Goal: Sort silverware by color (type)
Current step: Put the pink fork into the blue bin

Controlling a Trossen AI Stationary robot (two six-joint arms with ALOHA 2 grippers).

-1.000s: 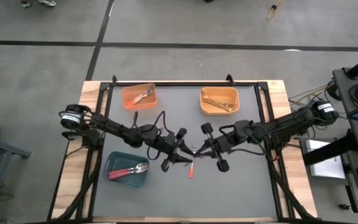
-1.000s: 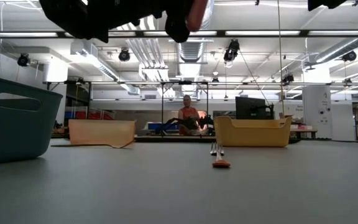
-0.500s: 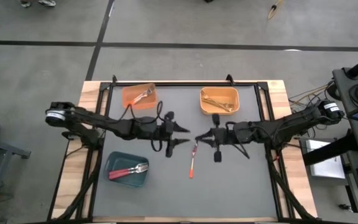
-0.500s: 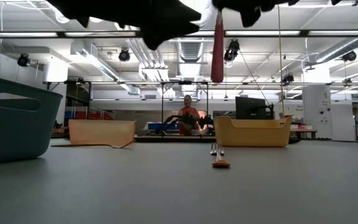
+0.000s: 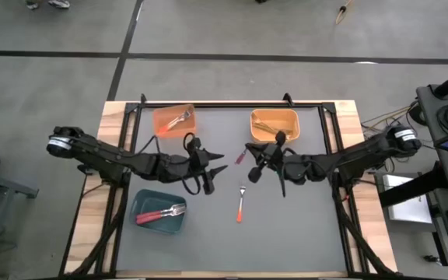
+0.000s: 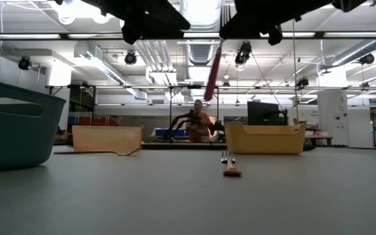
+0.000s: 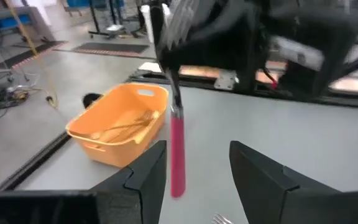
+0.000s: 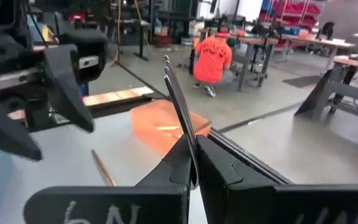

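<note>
orange bin (image 5: 173, 119), yellow-orange bin (image 5: 274, 124), teal bin (image 5: 159, 211)

"6N" handwritten on the right gripper, apparently

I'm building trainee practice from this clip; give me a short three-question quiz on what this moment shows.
1. True or false: the left gripper is shut on a fork.
2. What does the right gripper hold up above the table? A) a red-handled fork B) an all-gold fork C) nothing
3. Fill in: the orange-handled fork lies on the ___, outside every bin.

Key: 1 false, its fingers are open and empty. 2 A, gripped at the metal end with the handle hanging free. 3 table.
</note>
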